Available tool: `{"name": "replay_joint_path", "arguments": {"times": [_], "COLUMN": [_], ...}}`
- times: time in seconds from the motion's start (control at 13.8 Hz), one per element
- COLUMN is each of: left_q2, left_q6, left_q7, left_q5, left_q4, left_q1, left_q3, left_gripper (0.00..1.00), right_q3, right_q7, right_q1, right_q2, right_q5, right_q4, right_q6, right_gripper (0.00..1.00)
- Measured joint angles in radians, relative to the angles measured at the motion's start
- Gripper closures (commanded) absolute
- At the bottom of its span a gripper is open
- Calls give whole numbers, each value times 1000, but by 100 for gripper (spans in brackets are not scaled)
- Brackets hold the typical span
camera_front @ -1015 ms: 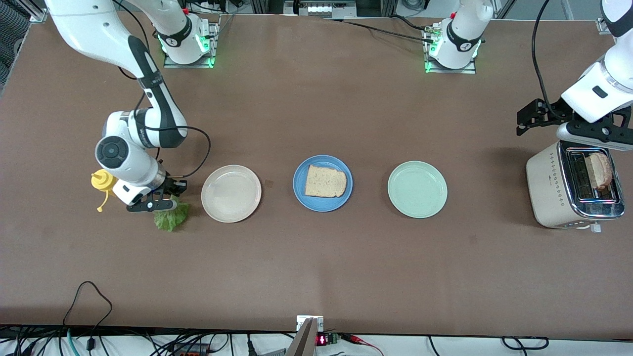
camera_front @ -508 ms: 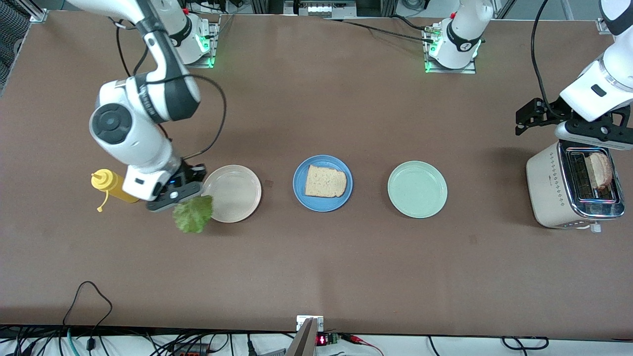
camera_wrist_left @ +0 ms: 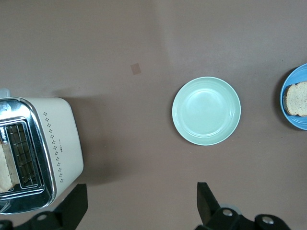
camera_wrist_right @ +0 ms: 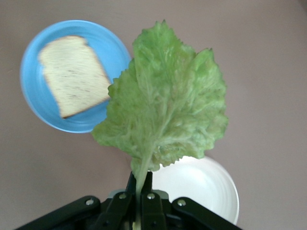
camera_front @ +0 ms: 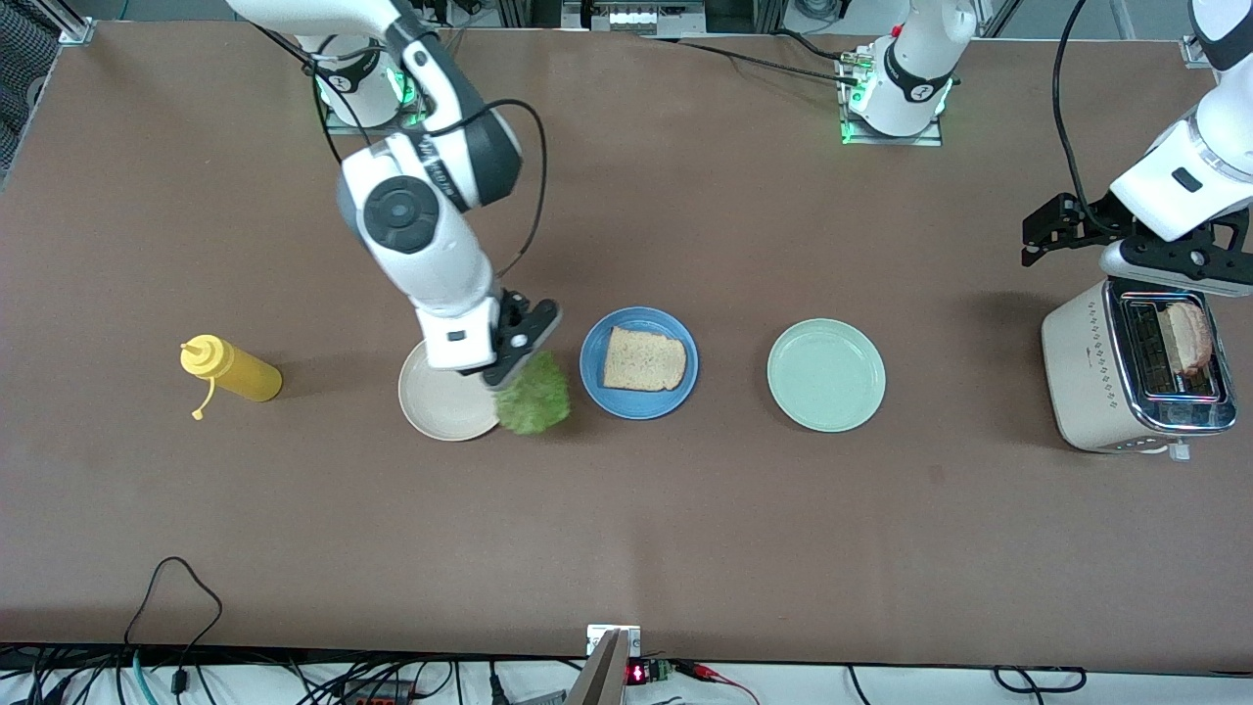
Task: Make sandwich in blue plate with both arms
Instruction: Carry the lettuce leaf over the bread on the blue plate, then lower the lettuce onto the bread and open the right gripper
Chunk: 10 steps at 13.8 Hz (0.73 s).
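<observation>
We see the right hand [camera_front: 517,364] up in the air over the edge of the beige plate [camera_front: 440,399], left of center in the front frame, clenched on the stem of a green lettuce leaf [camera_front: 533,395]. The right wrist view confirms it: the fingers [camera_wrist_right: 144,197] pinch the stem at the bottom center of the frame, and the lettuce leaf [camera_wrist_right: 165,105] hangs spread out in the middle, covering part of the blue plate [camera_wrist_right: 36,91] at upper left and part of the beige plate [camera_wrist_right: 206,184] at lower right.

The blue plate [camera_front: 595,377] sits at center frame in the front view, with one bread slice [camera_front: 642,359] lying flat on it. So the sandwich is only that one slice so far, lettuce not yet on it. The leaf hangs over the gap between the beige plate and the blue plate.

The pale green plate [camera_front: 825,374] lies right of center, bare. A yellow squeeze bottle [camera_front: 231,370] lies on its side at the left of the frame, well apart from the plates.

The left hand [camera_front: 1155,257] is at the right edge of the front frame, over the toaster [camera_front: 1087,367], fingers spread wide, holding nothing. In the left wrist view its two fingers [camera_wrist_left: 204,201] show apart at the bottom of the frame, toaster [camera_wrist_left: 53,143] at the left, pale green plate [camera_wrist_left: 206,110] at center. A second bread slice [camera_front: 1188,337] stands in the toaster slot.

The brown surface [camera_front: 626,539] carries everything.
</observation>
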Motion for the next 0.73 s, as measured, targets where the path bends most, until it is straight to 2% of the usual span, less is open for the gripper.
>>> {"name": "replay_joint_path", "arguments": {"times": [0.36, 0.73], "left_q2": [0, 0], "left_q6": [0, 0], "left_q7": [0, 0], "left_q5": [0, 0], "left_q4": [0, 0], "left_q1": [0, 0], "left_q3": [0, 0], "left_gripper": [0, 0], "right_q3": [4, 2], "right_q7": [-419, -544], "right_q1": [66, 128], "right_q2": [136, 232], "right_q5": [0, -12], "right_q4": [138, 224], "right_q6": [0, 17], "right_gripper": [100, 100]}}
